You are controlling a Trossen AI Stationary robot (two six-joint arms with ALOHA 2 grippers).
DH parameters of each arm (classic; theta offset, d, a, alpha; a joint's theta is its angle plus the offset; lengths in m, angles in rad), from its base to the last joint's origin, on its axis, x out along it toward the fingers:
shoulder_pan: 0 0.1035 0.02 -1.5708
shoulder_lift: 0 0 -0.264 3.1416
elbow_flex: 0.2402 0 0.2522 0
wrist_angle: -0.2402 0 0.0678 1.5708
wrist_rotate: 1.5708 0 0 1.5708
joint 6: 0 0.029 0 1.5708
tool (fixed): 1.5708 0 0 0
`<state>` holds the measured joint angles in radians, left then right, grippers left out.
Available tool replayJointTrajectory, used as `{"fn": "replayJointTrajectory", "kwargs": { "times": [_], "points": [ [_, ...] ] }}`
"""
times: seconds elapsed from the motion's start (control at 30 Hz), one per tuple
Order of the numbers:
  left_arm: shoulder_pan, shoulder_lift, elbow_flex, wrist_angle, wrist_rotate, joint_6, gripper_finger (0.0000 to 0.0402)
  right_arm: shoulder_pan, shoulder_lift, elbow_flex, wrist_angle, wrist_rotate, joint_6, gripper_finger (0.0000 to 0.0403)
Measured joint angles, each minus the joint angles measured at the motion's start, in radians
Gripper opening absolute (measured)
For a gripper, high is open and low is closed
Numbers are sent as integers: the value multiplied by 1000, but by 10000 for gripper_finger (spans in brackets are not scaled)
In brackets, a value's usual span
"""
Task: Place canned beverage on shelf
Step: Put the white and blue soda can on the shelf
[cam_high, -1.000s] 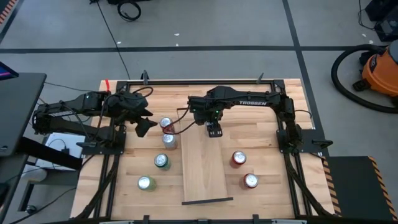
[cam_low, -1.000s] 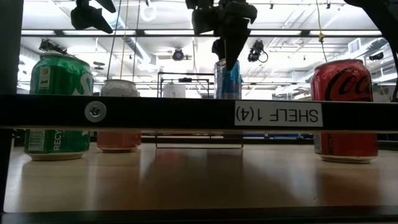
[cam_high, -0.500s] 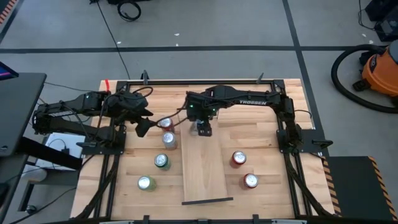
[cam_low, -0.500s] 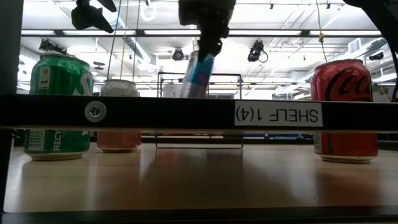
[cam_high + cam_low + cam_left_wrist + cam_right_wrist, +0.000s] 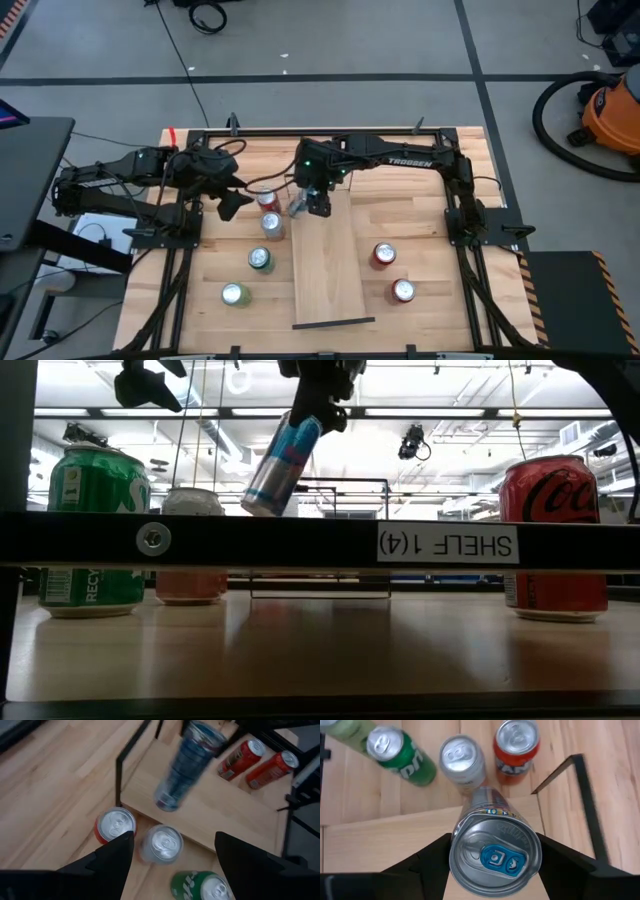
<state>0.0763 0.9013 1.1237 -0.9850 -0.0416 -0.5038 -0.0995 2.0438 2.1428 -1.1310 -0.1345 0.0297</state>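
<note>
My right gripper (image 5: 318, 203) is shut on a slim blue and silver can (image 5: 280, 465), which hangs tilted above the far end of the shelf (image 5: 328, 265). The shelf is a long pale board with a black wire rail (image 5: 333, 323) at its near end. The right wrist view looks down on the can's lid (image 5: 495, 855). My left gripper (image 5: 232, 205) is open and empty, above the cans left of the shelf (image 5: 174, 840). My right gripper pinches the slim can between its two fingers at the can's upper end, just below the lid rim (image 5: 454, 851). The fingers (image 5: 432, 862) come from above, slanting. The can is lifted clear of the shelf and tilted, its bottom (image 5: 258, 505) toward the table's left.
Several cans stand left of the shelf: a red one (image 5: 268, 198), a silver one (image 5: 272, 225), a green one (image 5: 260, 259) and a pale one (image 5: 234, 294). Two red cans (image 5: 384, 255) (image 5: 402, 291) stand right of it. The shelf's far rail (image 5: 320, 540) is below the held can.
My right gripper has gone toward the table's left and up with the slim can. The can stood upright a second ago; it is now tipped, its bottom swung toward the table's left, and sits higher over the shelf's far end.
</note>
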Motion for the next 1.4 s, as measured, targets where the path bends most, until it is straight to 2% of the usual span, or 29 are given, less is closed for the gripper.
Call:
{"fn": "replayJointTrajectory", "kwargs": {
  "times": [0.1,0.23,0.33,0.7,0.8,0.93,1.13,1.4],
  "points": [
    [7,0,36,-29,31,0,288,-3,0,0,-3,1,16,265],
    [17,0,73,-24,32,1,288,-1,0,0,-1,-19,21,265],
    [18,12,75,-1,32,3,288,-1,0,0,-30,3,15,265],
    [-39,254,74,73,39,168,288,-8,0,0,-104,28,12,265],
    [-57,280,73,72,32,193,281,-9,0,0,-143,28,9,265],
    [-79,246,45,75,-21,190,256,-10,-1,-8,-170,42,-29,265],
    [-80,168,13,50,-36,108,219,-14,-2,-65,-175,62,-61,265],
    [-81,65,13,40,-34,47,199,-16,-2,-94,-192,102,-104,265]
  ]
}}
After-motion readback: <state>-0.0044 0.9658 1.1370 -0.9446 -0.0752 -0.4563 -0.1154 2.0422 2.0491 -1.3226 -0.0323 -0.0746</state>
